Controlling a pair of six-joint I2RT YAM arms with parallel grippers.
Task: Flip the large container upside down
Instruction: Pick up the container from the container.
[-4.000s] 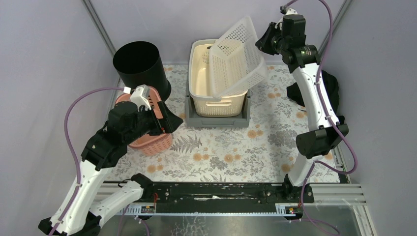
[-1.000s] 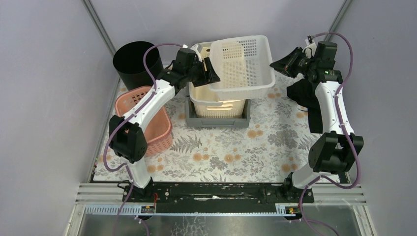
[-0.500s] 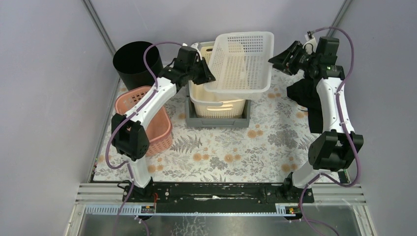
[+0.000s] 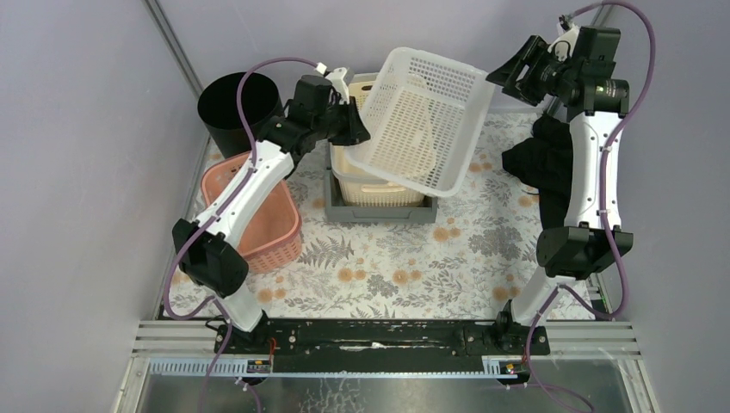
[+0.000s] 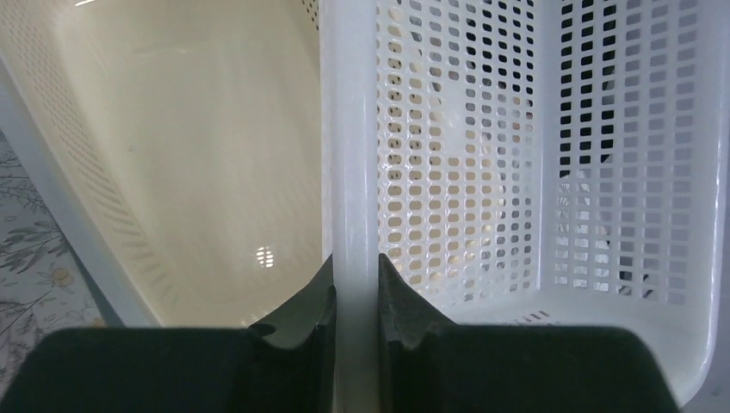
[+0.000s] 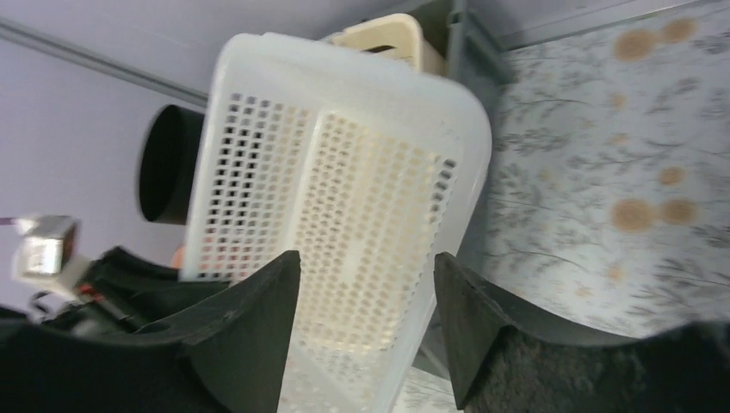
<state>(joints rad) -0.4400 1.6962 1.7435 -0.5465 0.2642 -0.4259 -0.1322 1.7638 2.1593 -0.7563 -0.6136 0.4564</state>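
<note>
As left hand (image 5: 355, 288) clamps its rim, basket (image 4: 422, 129) tilts.

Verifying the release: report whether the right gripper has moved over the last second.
Yes. The right gripper has moved up and slightly rightward in the top view, farther from the grey tray.

No legible text anywhere

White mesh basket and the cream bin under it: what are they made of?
White basket: likely moulded plastic, semi-gloss; regular grid of holes, thick smooth rim, slightly translucent. Cream bin: likely plastic too, glossier; sharp light spot on its smooth inner wall, tiny perforations up the side. Exact polymer can't be told.
</note>
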